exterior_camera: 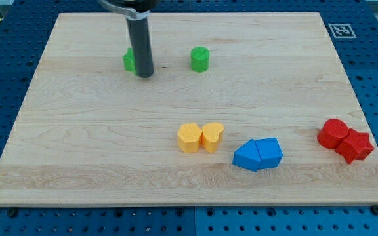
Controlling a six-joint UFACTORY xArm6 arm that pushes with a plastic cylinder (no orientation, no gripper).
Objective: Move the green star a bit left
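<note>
The green star lies near the view's top left of the wooden board, mostly hidden behind the dark rod. My tip rests on the board touching the star's right side. A green cylinder stands apart, to the right of the rod.
A yellow hexagon and a yellow heart touch near the middle bottom. Two blue blocks sit together to their right. A red cylinder and a red star touch at the right edge.
</note>
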